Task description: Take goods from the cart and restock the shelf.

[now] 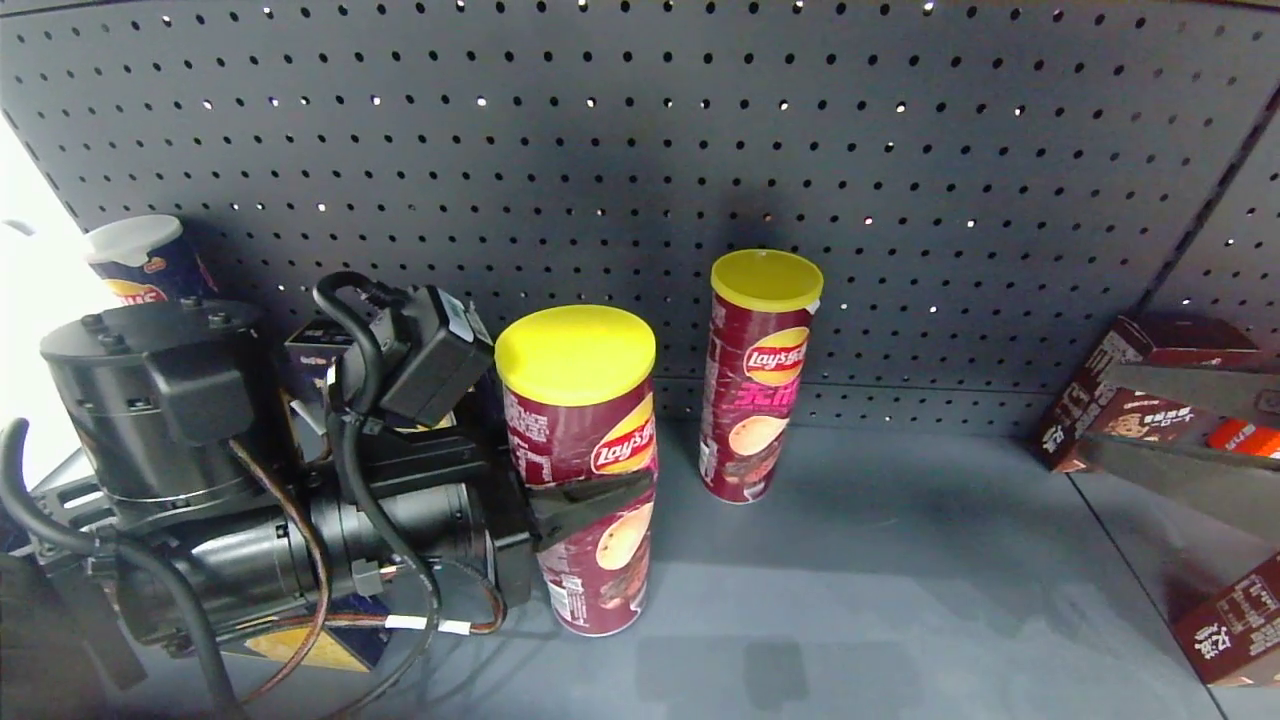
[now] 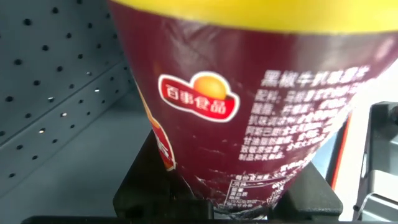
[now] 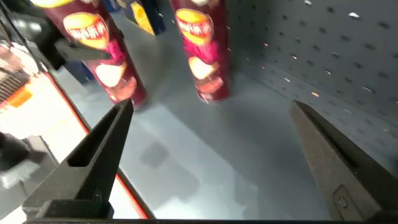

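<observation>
A maroon crisp can with a yellow lid (image 1: pixel 580 440) is held upright in the left gripper (image 1: pixel 590 505), whose fingers are clenched around the can's middle; one dark finger is seen lying across the front of its label. The can is placed toward the left front part of the shelf (image 1: pixel 900 580), with its base at the shelf surface or just above it; contact there cannot be told. In the left wrist view the same can (image 2: pixel 249 106) is seen up close, seated between the black finger bases. A second maroon can with a yellow lid (image 1: pixel 760 380) is stood upright near the shelf's back edge, just in front of the perforated back panel (image 1: pixel 700 130), apart from the held can and toward the shelf's middle. A blue can with a white lid (image 1: pixel 145 260) is found at the back left corner, partly hidden behind the left arm. At the right end of the shelf a brown box (image 1: pixel 1150 350) is leaned at a tilt near the back, and another brown box (image 1: pixel 1235 620) is seen near the front right corner. The right gripper (image 3: pixel 211 109) is held over the right part of the shelf with its fingers released and spread wide, nothing between them; both maroon cans are faced by it from well apart.
</observation>
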